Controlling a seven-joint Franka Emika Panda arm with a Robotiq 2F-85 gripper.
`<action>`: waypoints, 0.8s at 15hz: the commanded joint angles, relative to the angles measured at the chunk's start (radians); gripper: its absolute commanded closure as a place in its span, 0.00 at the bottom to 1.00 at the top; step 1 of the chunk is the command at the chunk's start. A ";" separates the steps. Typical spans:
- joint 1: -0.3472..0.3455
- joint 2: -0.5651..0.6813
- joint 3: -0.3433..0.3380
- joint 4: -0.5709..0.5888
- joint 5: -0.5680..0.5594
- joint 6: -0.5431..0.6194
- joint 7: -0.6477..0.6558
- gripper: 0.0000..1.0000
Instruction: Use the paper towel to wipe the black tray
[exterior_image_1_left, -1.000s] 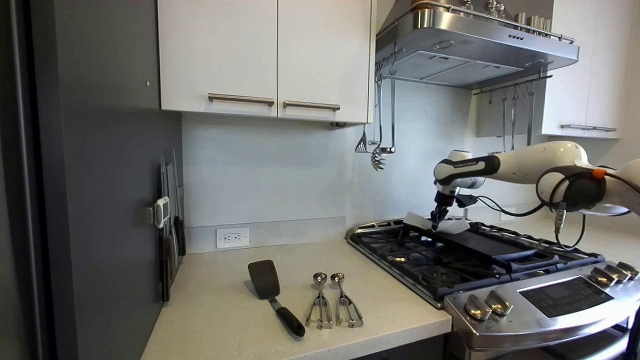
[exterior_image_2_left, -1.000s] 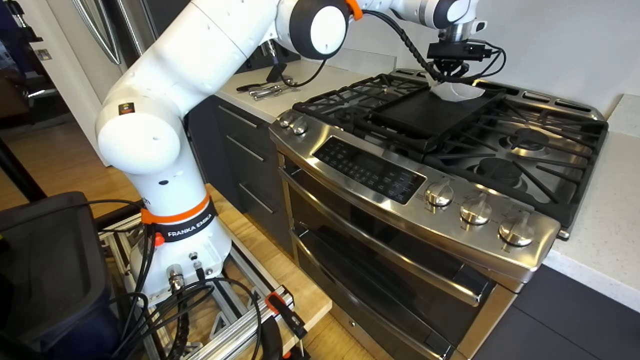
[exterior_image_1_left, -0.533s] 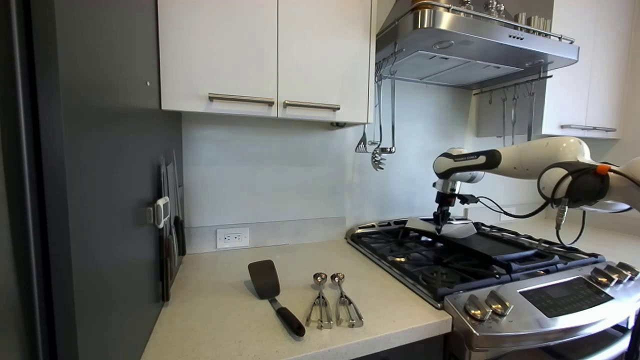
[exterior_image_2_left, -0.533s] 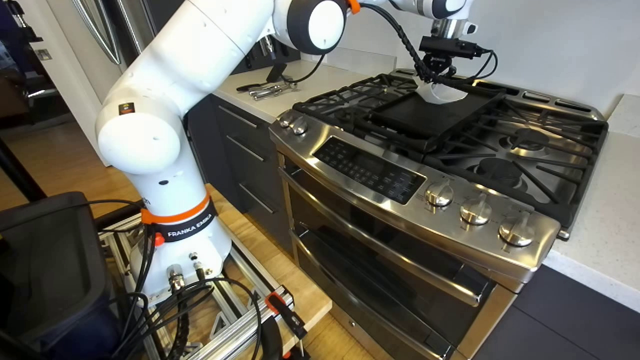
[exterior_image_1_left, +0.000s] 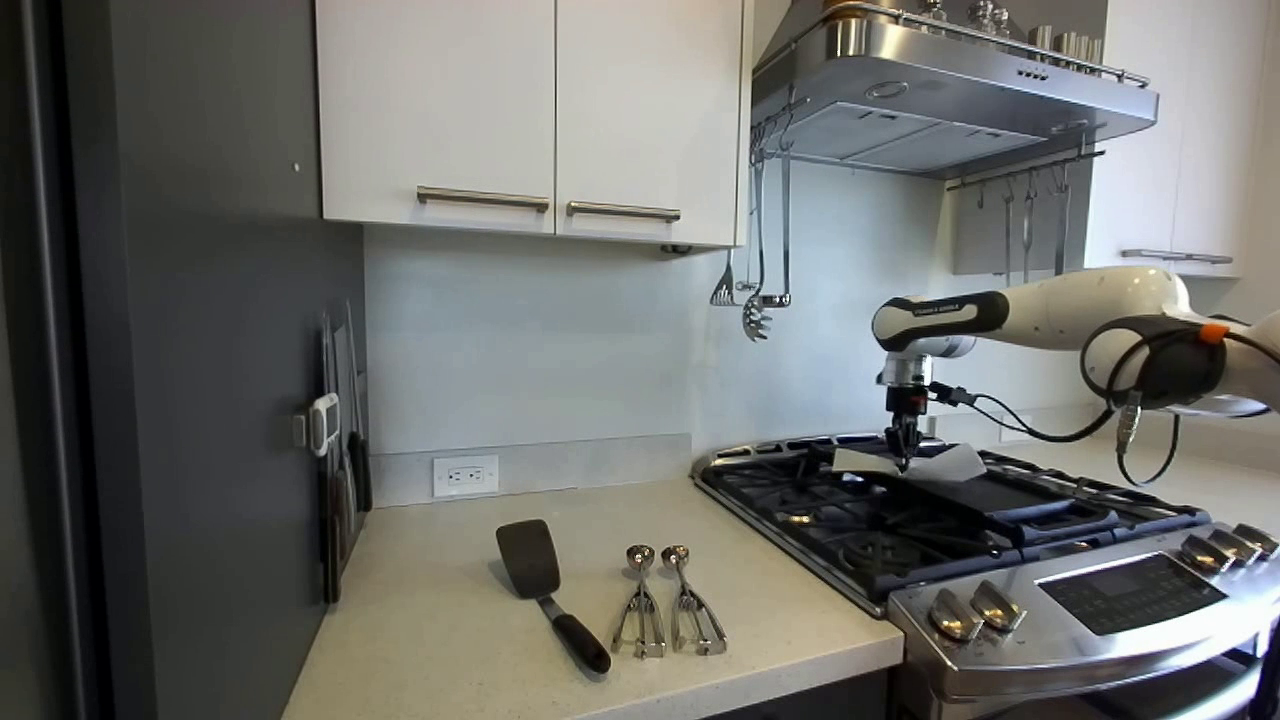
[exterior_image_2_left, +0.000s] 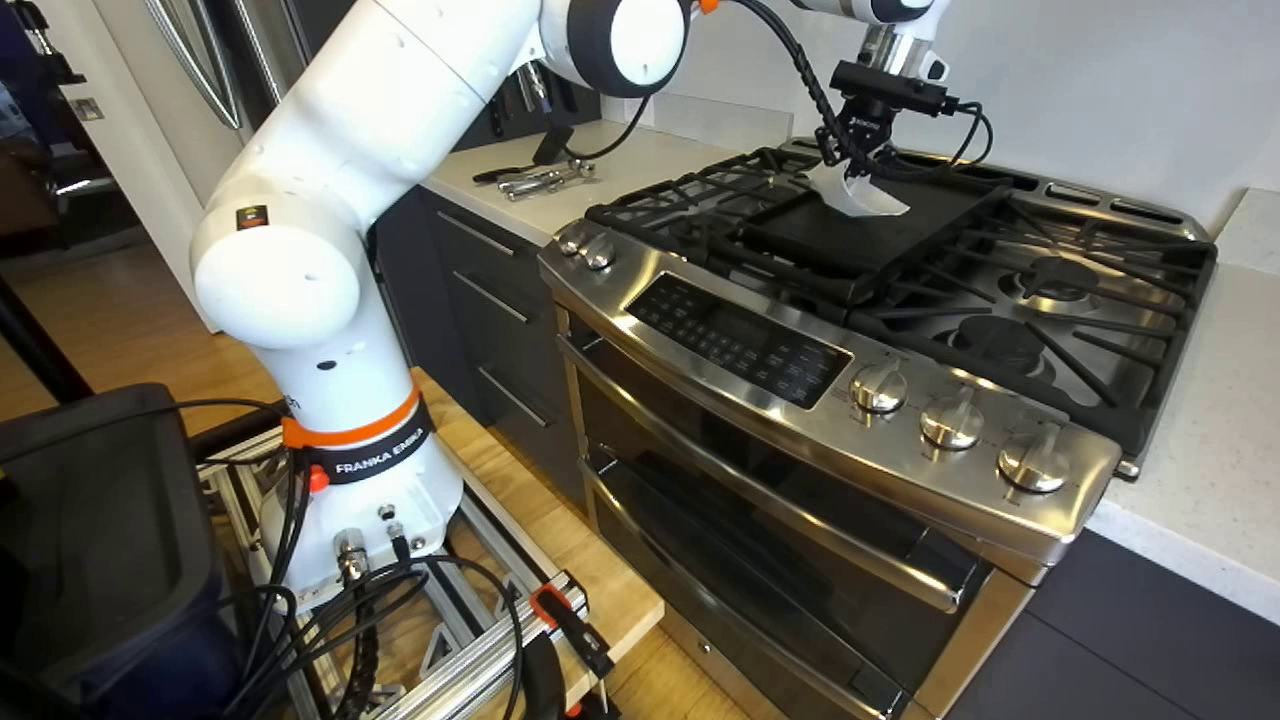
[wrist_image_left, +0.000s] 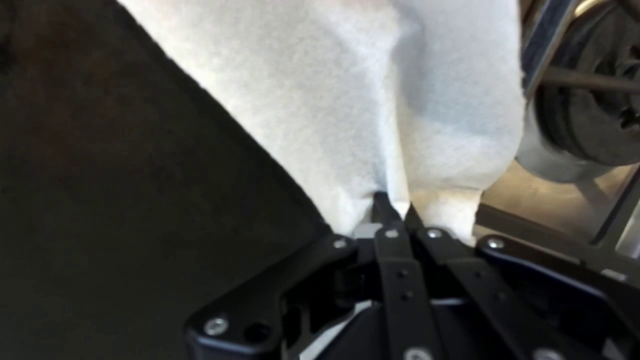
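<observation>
The paper towel is a white sheet pinched near its middle, with its two ends flaring out on both sides. It also shows in an exterior view and fills the top of the wrist view. My gripper points down over the tray, and its fingertips are shut on a fold of the towel. The black tray lies flat across the middle of the stove; its dark surface shows at the left of the wrist view. Whether the towel touches the tray is hard to tell.
Stove grates and burners flank the tray. A range hood hangs above the stove. A black spatula and two metal scoops lie on the counter. Steel knobs line the stove's front.
The gripper has carried the towel along over the tray: rightward and slightly down in an exterior view, leftward and slightly nearer in an exterior view. It stays shut on the towel. The tray has not moved.
</observation>
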 joint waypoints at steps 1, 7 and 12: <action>-0.001 -0.009 -0.034 -0.085 -0.048 -0.086 -0.005 1.00; -0.033 -0.040 -0.095 -0.117 -0.061 -0.082 0.021 1.00; -0.088 -0.044 -0.139 -0.123 -0.037 0.043 0.065 1.00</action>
